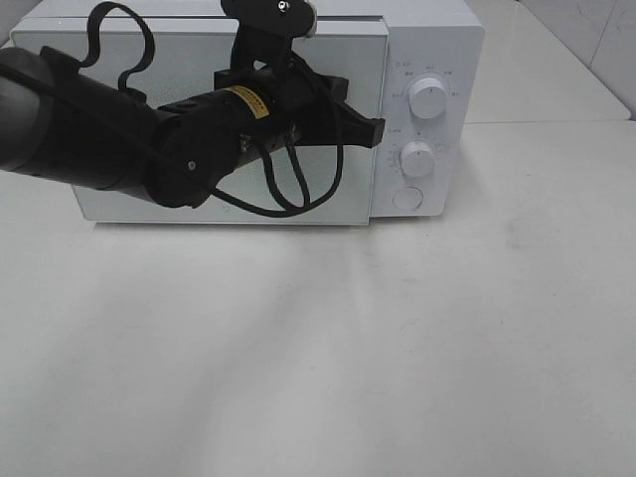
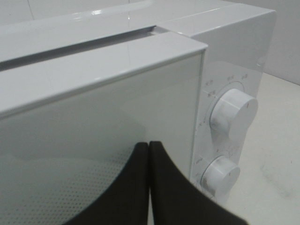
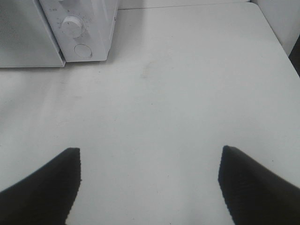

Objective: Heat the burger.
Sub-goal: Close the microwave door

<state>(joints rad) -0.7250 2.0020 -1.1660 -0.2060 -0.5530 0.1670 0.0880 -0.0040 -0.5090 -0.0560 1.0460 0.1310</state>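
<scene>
**tom:** so where's the burger?

**kai:** can't tell. The microwave (image 1: 437,40) door (image 1: 348,60) is slightly ajar and I can't see through it. The left gripper (image 1: 373,129) has its fingers pressed together with nothing between them, just in front of the door, at the edge next to the upper knob (image 1: 428,97).

**tom:** and the right gripper (image 3: 150,151)?

**kai:** jaws spread wide, holding nothing. It's hanging over the white table (image 3: 187,70), well away from the microwave.

Much of the door (image 1: 199,45) of the microwave (image 1: 442,40) is covered by the left arm (image 1: 89,129), which is itself cut off at the view's edge. The markings around the dials (image 1: 428,97) are too small to be read. The fingers (image 3: 44,187) of the right gripper (image 3: 149,185) are cropped.
</scene>
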